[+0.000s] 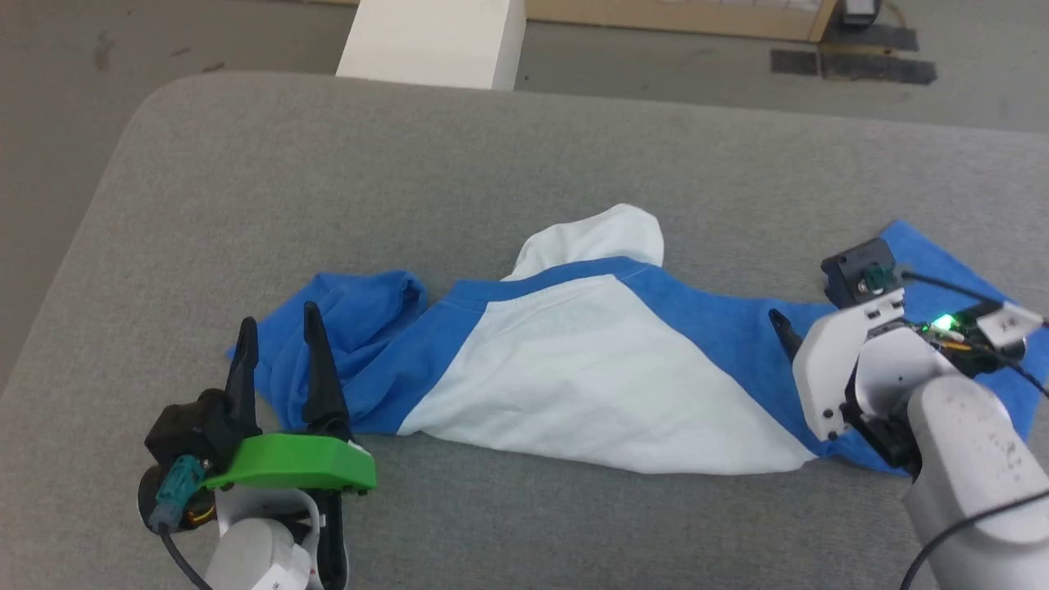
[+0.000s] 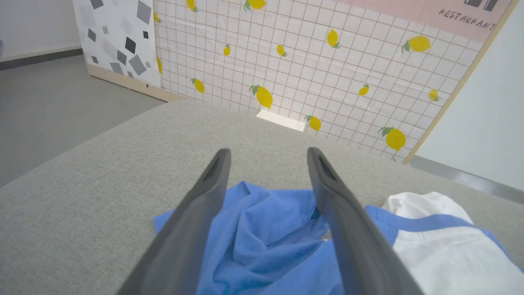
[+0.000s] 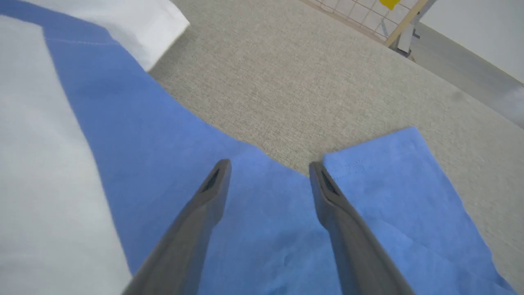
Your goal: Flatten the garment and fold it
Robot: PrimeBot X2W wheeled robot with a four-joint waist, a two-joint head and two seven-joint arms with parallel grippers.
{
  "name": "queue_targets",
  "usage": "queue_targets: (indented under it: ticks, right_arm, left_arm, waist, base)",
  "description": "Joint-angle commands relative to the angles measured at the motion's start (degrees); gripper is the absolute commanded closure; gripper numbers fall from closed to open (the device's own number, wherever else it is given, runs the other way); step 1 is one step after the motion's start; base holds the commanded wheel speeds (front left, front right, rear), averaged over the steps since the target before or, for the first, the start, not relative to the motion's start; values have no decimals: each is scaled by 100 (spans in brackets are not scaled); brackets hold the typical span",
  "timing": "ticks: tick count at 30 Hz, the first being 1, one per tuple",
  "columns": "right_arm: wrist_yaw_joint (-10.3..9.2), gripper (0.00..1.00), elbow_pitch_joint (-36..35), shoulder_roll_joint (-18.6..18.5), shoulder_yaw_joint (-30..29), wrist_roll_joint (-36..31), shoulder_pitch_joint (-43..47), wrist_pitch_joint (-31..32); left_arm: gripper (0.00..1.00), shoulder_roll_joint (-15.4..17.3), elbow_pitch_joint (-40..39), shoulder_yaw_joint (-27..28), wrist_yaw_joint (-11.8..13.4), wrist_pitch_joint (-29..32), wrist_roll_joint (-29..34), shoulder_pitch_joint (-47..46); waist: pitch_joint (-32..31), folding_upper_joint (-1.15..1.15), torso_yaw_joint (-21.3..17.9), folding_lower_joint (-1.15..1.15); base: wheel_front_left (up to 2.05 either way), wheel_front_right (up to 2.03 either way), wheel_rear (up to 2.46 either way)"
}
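Flattening step, not folding yet. Across the grey table, find the garment: right sleeve flat, left sleeve bunched. Gripping nothing with left gripper or right gripper, both spread wide. Next, likely pinch the bunch, draw outward

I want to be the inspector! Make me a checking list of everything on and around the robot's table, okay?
Surface: grey padded table, rounded corner.
Job's things: garment spread out but rumpled, not folded; bunched sleeve on the robot's left, flat sleeve on its right.
Clutter: nothing seen.
Grippers: left gripper open over the bunched sleeve; right gripper open over the flat sleeve; neither grips cloth.
Cables: left wrist cable and right wrist cable, both black, off the garment's white part.
Surroundings: grey floor, white block, lemon-print panel.
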Motion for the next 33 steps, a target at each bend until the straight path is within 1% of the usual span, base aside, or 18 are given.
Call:
queue_targets:
  ticks: [1,5,6,7,8,9,12,16,19,21,23,24,26,27,29,31,33]
  right_arm:
    - [-9,0,170,-87,92,103,-180,143]
    - [-9,0,711,-263,352,387,-463,658]
    - [-9,11,833,-304,443,485,-492,807]
    - [-9,59,915,-331,490,583,-503,916]
    - [-9,90,976,-355,511,673,-506,1003]
    - [-9,100,1019,-386,530,774,-493,1077]
    - [-9,100,988,-460,279,830,-422,905]
    - [-9,100,744,-441,-411,601,-113,436]
    - [-9,100,127,-296,-831,552,274,56]
    - [-9,100,-477,-212,-882,602,575,-93]
    - [-9,100,-1164,-158,-831,814,947,-141]
    - [-9,100,-1493,-126,-781,964,1135,-119]
    - [-9,100,-2275,-174,-543,1299,1598,12]
    - [-9,100,-2688,-269,-386,1490,1876,121]
    - [-9,100,-3241,-472,-205,1850,2369,342]
    - [-9,100,-3620,-670,-58,2190,2866,697]
    - [-9,100,-3829,-823,4,2466,3353,1154]
  left_arm:
    - [0,-39,7,28,-65,-26,50,-102]
    - [0,-94,61,109,-157,-26,106,-136]
    - [0,-102,83,122,-175,-26,116,-140]
    - [0,-106,101,129,-188,-26,122,-141]
    - [0,-110,117,137,-201,-26,128,-142]
    - [0,-113,139,148,-214,-26,134,-139]
    - [0,-117,199,165,-218,-27,115,-94]
    - [0,-119,279,184,-193,-27,117,3]
    - [0,-119,315,223,-198,-27,146,103]
    - [0,-119,320,269,-203,-27,170,154]
    - [0,-119,340,316,-221,-27,206,197]
    - [0,-119,348,340,-225,-27,222,217]
    - [0,-120,353,383,-227,-27,232,248]
    - [0,-120,357,398,-229,-27,234,264]
    - [0,-120,389,451,-261,-27,245,276]
    - [0,-120,424,513,-289,-27,255,287]
    - [0,-120,433,533,-290,-27,260,315]
  waist:
    - [222,0,203,0]
    - [303,0,289,0]
    - [306,0,311,0]
    - [302,0,323,0]
    - [293,0,333,0]
    - [270,0,343,0]
    - [157,0,318,0]
    - [-92,0,221,0]
    - [-278,0,100,0]
    - [-364,0,-5,0]
    - [-447,0,-108,0]
    - [-479,0,-160,0]
    - [-538,0,-272,0]
    - [-562,0,-329,0]
    - [-600,0,-439,0]
    - [-644,0,-548,0]
    - [-694,0,-642,0]
  base:
    - [0,0,0]
    - [0,0,0]
    - [0,0,0]
    - [0,0,0]
    - [0,0,0]
    - [0,0,0]
    - [0,0,0]
    - [0,0,0]
    - [0,0,0]
    - [0,0,0]
    - [0,0,0]
    - [0,0,0]
    - [0,0,0]
    - [0,0,0]
    - [0,0,0]
    - [0,0,0]
    - [0,0,0]
